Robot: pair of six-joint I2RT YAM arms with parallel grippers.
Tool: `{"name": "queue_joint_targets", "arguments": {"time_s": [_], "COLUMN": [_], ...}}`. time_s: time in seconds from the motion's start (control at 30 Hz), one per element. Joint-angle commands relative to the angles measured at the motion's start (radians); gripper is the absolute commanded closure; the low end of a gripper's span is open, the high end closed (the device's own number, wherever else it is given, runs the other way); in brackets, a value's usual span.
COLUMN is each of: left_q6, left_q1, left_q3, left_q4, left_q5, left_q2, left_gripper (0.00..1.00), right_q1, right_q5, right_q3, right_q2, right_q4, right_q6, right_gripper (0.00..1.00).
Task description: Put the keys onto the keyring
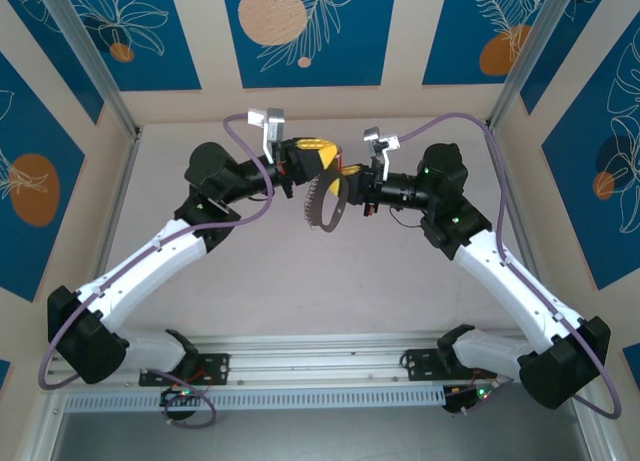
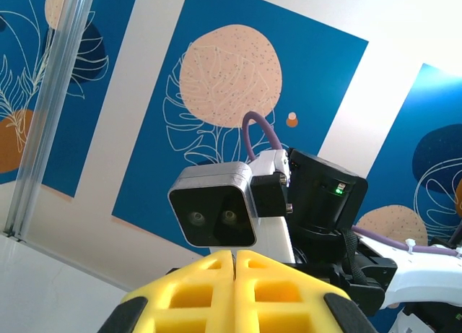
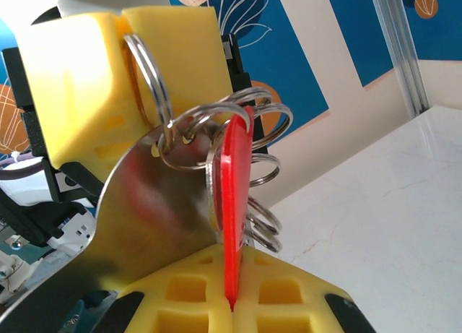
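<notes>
In the right wrist view my right gripper [image 3: 232, 255] is shut on the flat red head of the key [image 3: 235, 196], which stands edge-on and upright between the yellow pads. Just left of the key is the keyring's broad grey metal loop [image 3: 144, 210], with several small silvery rings [image 3: 266, 170] bunched around the key's top. My left gripper's yellow fingers [image 3: 94, 73] pinch one silver ring [image 3: 148, 73] of the keyring from the side. In the top view the left gripper [image 1: 312, 159] and the right gripper [image 1: 352, 188] meet in mid-air, the dark loop [image 1: 325, 203] hanging between them. The left gripper [image 2: 236, 255] looks shut.
The white tabletop [image 1: 330, 281] lies below both arms. Patterned blue and cream walls with aluminium corner posts [image 1: 95, 66] enclose the workspace. The right wrist's camera housing [image 2: 213, 206] sits directly in front of the left fingers.
</notes>
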Motion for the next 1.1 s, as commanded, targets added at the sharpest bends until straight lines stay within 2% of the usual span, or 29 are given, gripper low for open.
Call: {"name": "queue_joint_targets", "arguments": {"time_s": [0.0,0.23,0.33,0.37,0.43,0.77,1.07], "left_q6": [-0.01,-0.008,-0.007,-0.007,-0.005,-0.003,-0.003], "left_q1": [-0.014,-0.017,-0.019,-0.019,-0.019,-0.021,-0.024], "left_q3": [-0.002,-0.002,-0.002,-0.002,-0.002,0.0,-0.002], "left_q4": [0.051,0.05,0.05,0.05,0.049,0.049,0.047], "left_q5": [0.029,0.027,0.027,0.027,0.029,0.034,0.036], "left_q2": [-0.01,-0.009,-0.011,-0.011,-0.012,-0.01,-0.015], "left_gripper": [1.0,1.0,1.0,1.0,1.0,1.0,1.0], "right_q1": [0.051,0.065,0.037,0.02,-0.017,-0.205,-0.224], "right_q5": [-0.017,0.005,0.023,0.024,0.018,-0.059,-0.092], "right_q3": [0.046,0.07,0.061,0.051,0.03,-0.039,0.001], "right_q2": [0.023,0.016,-0.015,-0.03,-0.062,-0.197,-0.186], "right_q4": [-0.066,-0.157,-0.184,-0.189,-0.196,-0.206,-0.083], "right_q6": [-0.062,-0.123,-0.129,-0.127,-0.121,-0.075,0.028], "right_gripper": [1.0,0.98,0.72,0.66,0.6,0.6,0.61]}}
